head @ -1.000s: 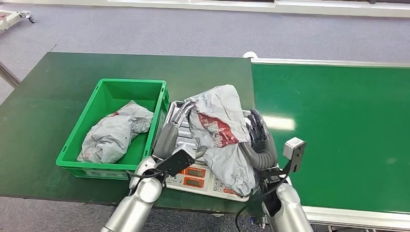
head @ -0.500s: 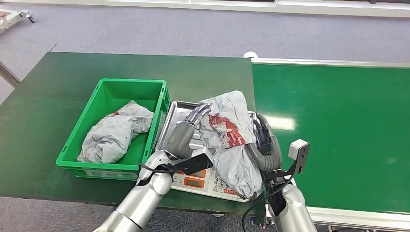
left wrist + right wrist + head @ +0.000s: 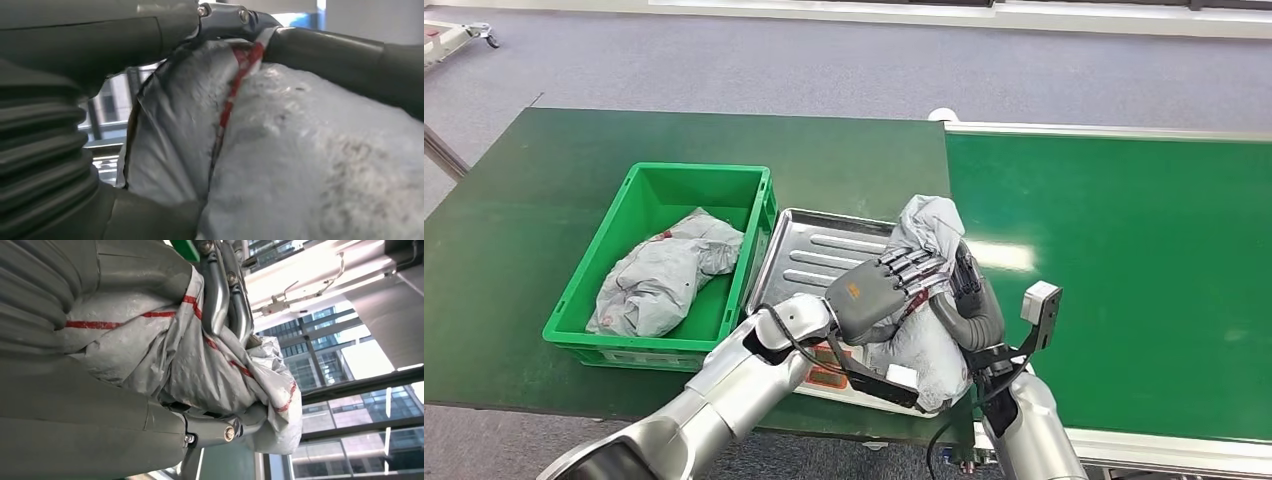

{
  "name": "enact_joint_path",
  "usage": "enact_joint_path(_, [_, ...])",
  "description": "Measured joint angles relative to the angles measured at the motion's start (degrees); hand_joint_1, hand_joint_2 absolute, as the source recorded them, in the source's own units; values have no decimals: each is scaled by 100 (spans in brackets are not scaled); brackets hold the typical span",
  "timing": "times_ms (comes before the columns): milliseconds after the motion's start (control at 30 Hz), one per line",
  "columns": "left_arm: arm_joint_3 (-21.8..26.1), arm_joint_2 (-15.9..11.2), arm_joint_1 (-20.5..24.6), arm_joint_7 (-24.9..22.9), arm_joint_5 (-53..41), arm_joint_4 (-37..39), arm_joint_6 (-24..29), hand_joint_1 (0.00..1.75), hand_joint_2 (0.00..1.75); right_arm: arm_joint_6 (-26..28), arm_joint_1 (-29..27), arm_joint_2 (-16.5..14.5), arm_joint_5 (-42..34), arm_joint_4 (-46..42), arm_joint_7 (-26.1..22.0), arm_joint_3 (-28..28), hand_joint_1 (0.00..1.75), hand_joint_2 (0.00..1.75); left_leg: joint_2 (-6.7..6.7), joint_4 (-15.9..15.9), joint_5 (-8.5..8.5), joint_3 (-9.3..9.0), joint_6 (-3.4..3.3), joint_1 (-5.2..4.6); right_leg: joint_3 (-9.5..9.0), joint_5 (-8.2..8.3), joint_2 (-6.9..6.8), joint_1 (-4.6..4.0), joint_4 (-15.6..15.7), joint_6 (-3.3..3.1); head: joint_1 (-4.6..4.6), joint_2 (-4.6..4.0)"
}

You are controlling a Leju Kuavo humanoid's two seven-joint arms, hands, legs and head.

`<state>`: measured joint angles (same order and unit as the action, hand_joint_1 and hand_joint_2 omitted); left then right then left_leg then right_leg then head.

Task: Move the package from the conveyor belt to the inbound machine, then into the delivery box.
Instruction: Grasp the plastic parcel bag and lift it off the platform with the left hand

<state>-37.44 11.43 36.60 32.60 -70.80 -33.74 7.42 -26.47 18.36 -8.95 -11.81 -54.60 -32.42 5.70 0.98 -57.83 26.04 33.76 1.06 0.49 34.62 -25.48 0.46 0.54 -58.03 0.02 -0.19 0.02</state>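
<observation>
Head view, package location: grey package point(image 3: 921, 300) stands on end over the scale tray point(image 3: 814, 255), at the tray's 3 o'clock edge.
Left robot hand point(image 3: 879, 292): closed on the package from the tray side.
Right robot hand point(image 3: 969, 300): grips the opposite face.
Handling: soft, crumpled, probably light; film may slip, so squeeze the middle bulk.
Long axis: runs 12 to 6 o'clock.
Destination: green bin point(image 3: 639, 335) at 9 o'clock, holding another bag point(image 3: 659, 280).

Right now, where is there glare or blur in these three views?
Head view: sharp, with a bright glare patch on the conveyor belt beside the package. Left wrist view: the package is very close and soft, out of focus. Right wrist view: windows behind are overexposed; the package is sharp.
</observation>
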Motion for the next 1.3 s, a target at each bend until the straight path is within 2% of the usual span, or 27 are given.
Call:
enact_joint_path(233, [-492,39,457,554,826,467,-270,175,175,63,-99,40,-41,9,55,-78,0,175,1,0,0,-6,0,0,-6,0,-3,0,0,0,0,0])
enact_joint_path(533, [-678,47,599,598,1283,467,-293,175,175,25,-134,40,-71,2,72,-156,0,175,-1,0,0,-7,0,0,-3,0,-2,-1,0,0,0,0])
enact_joint_path(700, [-750,-44,710,261,1400,160,-12,175,175,-38,-146,41,-117,-49,55,-243,0,175,-2,0,-1,-4,1,0,2,1,-1,0,0,0,1,0])
enact_joint_path(1000, [-770,-657,1087,-650,645,-1133,264,175,175,-50,-363,45,-75,-342,18,-386,0,175,-3,1,-4,-2,4,1,7,1,3,-2,-1,0,0,0])
enact_joint_path(1300, [-707,-965,1308,-1125,133,-1706,278,175,175,-67,-512,43,-160,-477,119,-590,0,175,-3,1,-4,1,4,0,7,1,3,1,-1,0,1,0])
